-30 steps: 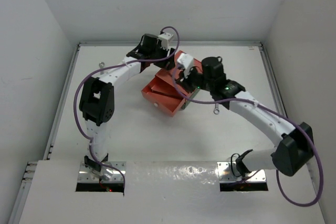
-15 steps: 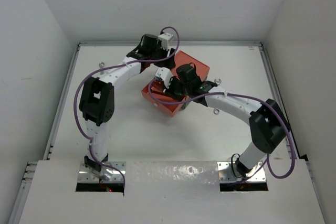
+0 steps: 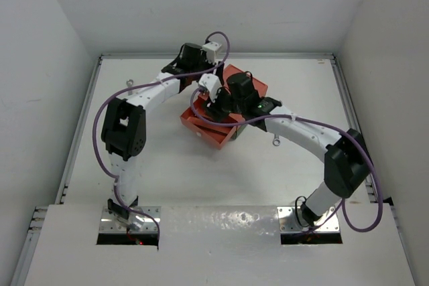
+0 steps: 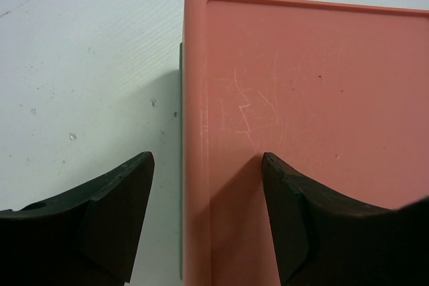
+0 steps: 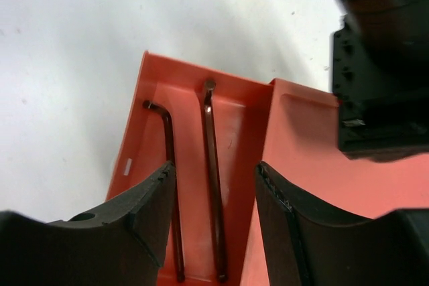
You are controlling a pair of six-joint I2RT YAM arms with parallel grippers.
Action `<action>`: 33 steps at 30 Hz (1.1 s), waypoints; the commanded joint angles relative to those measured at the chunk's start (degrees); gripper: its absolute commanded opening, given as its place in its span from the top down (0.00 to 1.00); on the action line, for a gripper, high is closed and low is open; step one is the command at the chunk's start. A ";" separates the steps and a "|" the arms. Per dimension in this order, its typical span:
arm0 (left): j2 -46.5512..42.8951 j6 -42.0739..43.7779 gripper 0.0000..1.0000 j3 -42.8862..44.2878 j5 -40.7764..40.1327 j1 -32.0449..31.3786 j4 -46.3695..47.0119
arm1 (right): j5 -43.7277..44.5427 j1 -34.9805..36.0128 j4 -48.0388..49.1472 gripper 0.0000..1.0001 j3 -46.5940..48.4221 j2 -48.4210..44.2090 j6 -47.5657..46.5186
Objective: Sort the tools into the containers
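The orange-red box [image 3: 249, 86] sits mid-table with its drawer [image 3: 209, 130] pulled out toward the near left. In the right wrist view the drawer [image 5: 241, 125] holds two thin black rod tools: an L-shaped one [image 5: 167, 132] and a straight one [image 5: 209, 132]. My right gripper [image 5: 214, 165] hangs open and empty just above them; it also shows in the top view [image 3: 216, 106]. My left gripper [image 4: 206, 159] is open astride the box's back left edge [image 4: 198, 98], and shows in the top view [image 3: 214, 75]. A dark green sliver [image 4: 180, 98] shows under that edge. The silver wrenches show in the top view.
Small silver metal pieces lie on the white table at the left [image 3: 129, 84] and to the right of the box [image 3: 274, 141]. Raised rails [image 3: 345, 98] border the table. Purple cables [image 3: 100, 132] loop off both arms.
My right arm has swung left and its gripper has moved over the open drawer. The left arm and the box have stayed put.
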 commanded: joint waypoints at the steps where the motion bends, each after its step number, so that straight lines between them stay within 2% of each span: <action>1: -1.15 -0.17 0.37 4.99 0.82 0.32 -0.44 | -0.25 -1.90 4.18 0.50 3.56 -5.38 5.92; 5: -1.68 -0.08 0.33 13.16 0.39 0.32 -1.14 | -2.62 -10.49 4.18 0.50 4.36 -5.83 17.06; 7: -2.99 1.06 0.31 17.65 -1.71 0.58 -1.15 | -1.40 -14.11 3.84 0.50 4.18 -5.30 19.55; 11: -7.12 4.57 0.30 19.07 -5.94 1.02 0.17 | 3.60 -16.94 1.29 0.49 6.80 -1.53 21.13; 14: -12.55 12.62 0.33 17.50 -5.07 1.02 -2.72 | 6.25 -18.87 0.41 0.49 9.26 3.22 24.74; 16: -19.38 21.04 0.39 12.59 -2.62 1.02 -5.35 | 7.57 -20.36 0.40 0.55 10.32 6.56 27.19; 17: -19.43 24.49 0.40 9.35 -0.86 0.85 -5.36 | 8.09 -20.72 0.40 0.58 10.59 7.53 27.82; 18: -26.57 28.97 0.41 -0.52 4.81 0.85 -3.54 | 9.23 -21.33 0.40 0.61 10.77 9.28 28.34; 19: -30.99 33.80 0.42 -6.45 7.74 0.76 -3.08 | 10.02 -21.33 0.23 0.67 10.94 9.99 28.61; 20: -38.87 42.81 0.46 -17.64 9.68 0.67 -2.73 | 10.90 -21.33 -0.03 0.70 11.38 10.61 28.35; 21: -42.25 46.20 0.50 -22.37 10.83 0.67 -2.47 | 11.34 -21.42 -0.12 0.73 11.56 11.22 28.18; 22: -45.33 49.11 0.67 -26.68 11.97 0.50 -3.68 | 11.70 -21.34 -0.30 0.78 11.65 12.01 27.74; 24: -50.87 57.29 0.78 -34.93 13.39 0.15 -11.37 | 11.88 -21.33 -0.12 0.85 10.86 12.54 27.65; 25: -51.94 58.36 0.85 -37.16 14.44 -0.03 -13.25 | 11.62 -21.33 0.66 0.90 10.33 12.46 27.65; 29: -52.05 60.55 0.89 -46.73 16.38 -1.17 -15.82 | 11.18 -21.42 3.83 1.00 6.21 12.02 28.00; 33: -48.88 58.98 0.89 -51.85 13.49 -3.10 -7.58 | 11.00 -21.33 4.10 1.00 5.93 12.81 28.35</action>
